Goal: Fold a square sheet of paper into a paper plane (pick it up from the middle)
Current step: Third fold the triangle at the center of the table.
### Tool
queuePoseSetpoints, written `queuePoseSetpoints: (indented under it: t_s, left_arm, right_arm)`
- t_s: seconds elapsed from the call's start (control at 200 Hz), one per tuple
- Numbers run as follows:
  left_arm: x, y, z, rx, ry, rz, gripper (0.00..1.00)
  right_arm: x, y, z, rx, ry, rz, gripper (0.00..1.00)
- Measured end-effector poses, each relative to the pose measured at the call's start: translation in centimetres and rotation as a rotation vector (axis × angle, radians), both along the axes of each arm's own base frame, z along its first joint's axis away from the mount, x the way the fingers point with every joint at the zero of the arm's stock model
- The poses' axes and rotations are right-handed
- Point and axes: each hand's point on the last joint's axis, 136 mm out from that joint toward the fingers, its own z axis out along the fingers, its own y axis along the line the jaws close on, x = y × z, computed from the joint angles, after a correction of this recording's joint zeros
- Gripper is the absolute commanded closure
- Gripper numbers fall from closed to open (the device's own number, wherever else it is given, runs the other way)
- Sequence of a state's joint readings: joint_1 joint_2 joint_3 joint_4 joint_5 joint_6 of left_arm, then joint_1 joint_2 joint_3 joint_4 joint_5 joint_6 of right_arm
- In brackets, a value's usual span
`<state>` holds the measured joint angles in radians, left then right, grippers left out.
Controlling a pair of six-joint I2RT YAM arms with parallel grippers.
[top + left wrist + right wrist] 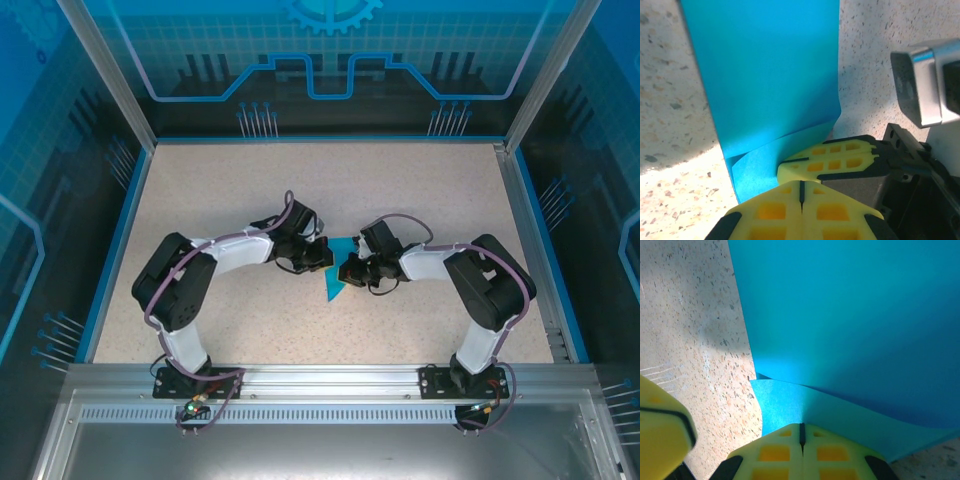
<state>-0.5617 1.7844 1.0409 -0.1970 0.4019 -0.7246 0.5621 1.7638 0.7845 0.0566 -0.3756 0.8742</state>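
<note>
The cyan-blue sheet of paper [333,286] lies mid-table, folded into layers, with a narrow point toward the near edge. I cannot tell whether it has the paper plane's shape. My left gripper [324,258] and right gripper [350,271] meet over it from either side. In the left wrist view my left gripper [801,192] is shut, its tip at the edge of a folded flap of the paper [770,75]. The right gripper's fingers [832,159] cross just ahead of it. In the right wrist view my right gripper [801,433] is shut, its tip resting on a lower layer of the paper [850,315].
The speckled beige table [250,190] has a blue rim and clear walls at the sides and back. A metal rail [330,385] with both arm bases runs along the near edge. The right arm's silver camera housing [930,85] sits close to my left fingers.
</note>
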Motion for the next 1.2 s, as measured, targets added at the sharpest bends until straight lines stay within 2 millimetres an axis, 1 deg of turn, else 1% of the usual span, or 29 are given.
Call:
queuePoseSetpoints:
  t_s: [0.115, 0.27, 0.375, 0.76, 1.201]
  left_arm:
    - [-0.3, -0.1, -0.7, 0.009, 0.016, -0.004, 0.98]
    - [-0.8, 0.2, -3.0, 0.044, 0.07, -0.005, 1.0]
    - [-1.0, 0.3, -4.2, 0.061, 0.097, -0.005, 1.0]
    - [-0.8, 0.6, -4.3, 0.116, 0.084, -0.008, 1.0]
    - [-0.8, 0.7, -4.4, 0.134, 0.064, -0.029, 1.0]
  right_arm:
    - [0.0, 0.0, 0.0, 0.0, 0.0, 0.0, 1.0]
    - [0.0, 0.0, 0.0, 0.001, 0.0, 0.0, 1.0]
    - [0.0, 0.0, 0.0, 0.002, -0.001, 0.0, 1.0]
    - [0.2, -0.1, 0.1, 0.027, -0.009, 0.0, 1.0]
    - [2.1, -2.6, 0.2, 0.035, -0.027, -0.064, 1.0]
